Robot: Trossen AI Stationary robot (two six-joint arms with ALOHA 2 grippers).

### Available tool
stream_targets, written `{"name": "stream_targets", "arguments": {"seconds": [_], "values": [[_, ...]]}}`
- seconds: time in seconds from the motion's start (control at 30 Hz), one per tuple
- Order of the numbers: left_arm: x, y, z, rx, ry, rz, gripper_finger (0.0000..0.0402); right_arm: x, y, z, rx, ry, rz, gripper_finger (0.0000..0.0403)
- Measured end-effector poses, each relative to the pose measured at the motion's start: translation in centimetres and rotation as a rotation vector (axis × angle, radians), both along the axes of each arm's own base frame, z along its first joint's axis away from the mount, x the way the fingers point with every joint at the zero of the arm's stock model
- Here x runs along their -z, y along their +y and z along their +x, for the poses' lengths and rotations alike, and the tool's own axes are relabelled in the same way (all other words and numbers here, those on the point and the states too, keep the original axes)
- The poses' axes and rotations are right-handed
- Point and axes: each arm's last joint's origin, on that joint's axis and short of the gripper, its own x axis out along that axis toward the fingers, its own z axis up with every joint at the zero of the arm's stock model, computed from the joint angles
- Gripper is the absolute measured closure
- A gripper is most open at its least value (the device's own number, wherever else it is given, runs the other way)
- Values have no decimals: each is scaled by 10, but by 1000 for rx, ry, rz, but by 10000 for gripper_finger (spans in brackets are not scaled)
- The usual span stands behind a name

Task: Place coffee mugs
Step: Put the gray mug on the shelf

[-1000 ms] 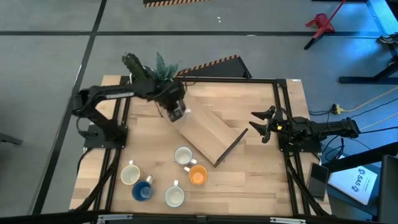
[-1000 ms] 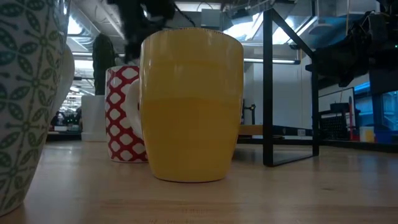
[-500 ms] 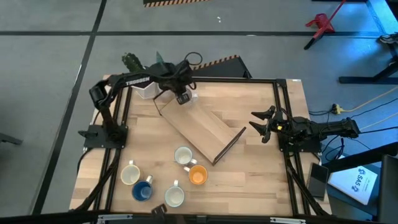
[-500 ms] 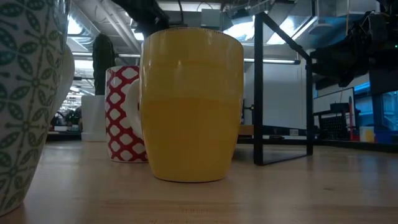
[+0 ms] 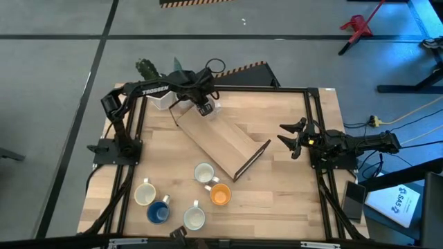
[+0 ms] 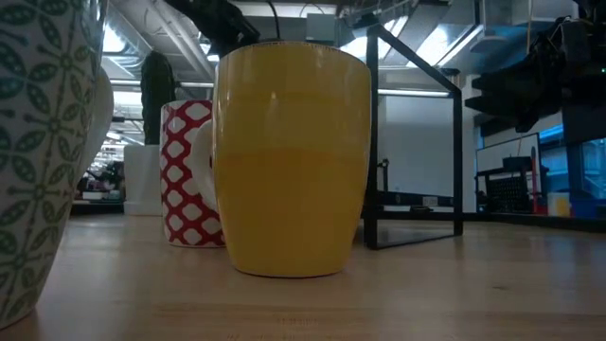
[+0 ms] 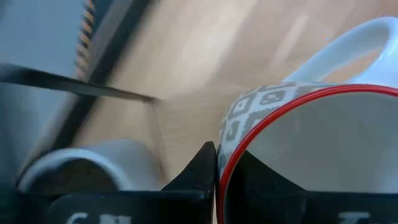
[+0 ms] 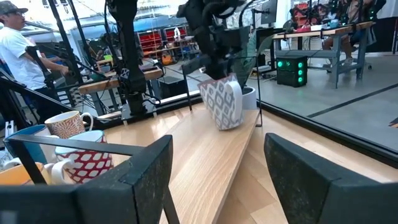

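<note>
1 patterned mug (image 8: 222, 103) held over tray; 5 mugs (image 5: 183, 197) on table.

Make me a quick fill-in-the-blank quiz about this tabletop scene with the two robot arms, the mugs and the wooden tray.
1. The left gripper is shut on the rim of a grey-and-white patterned mug with a ____ lip.
2. That mug sits at the far end of the long wooden ____.
3. The right gripper waits at the table's right side with its fingers ____.
4. Beside the orange mug, nearer the front edge, stands a ____ mug among the cream ones.

Missing words: red; tray; open; blue
</note>
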Motion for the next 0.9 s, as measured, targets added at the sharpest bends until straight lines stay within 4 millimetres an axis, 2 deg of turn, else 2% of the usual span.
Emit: {"name": "stream_targets", "arguments": {"seconds": [0.5, 0.73, 0.9], "values": [[-1, 1, -3, -87, -10, -41, 384, 0, 0, 0, 0, 0, 0, 162], [-1, -7, 2, -69, -8, -42, 384, 0, 0, 0, 0, 0, 0, 162], [-1, -6, -1, -79, 3, -47, 384, 0, 0, 0, 0, 1, -4, 162]]}}
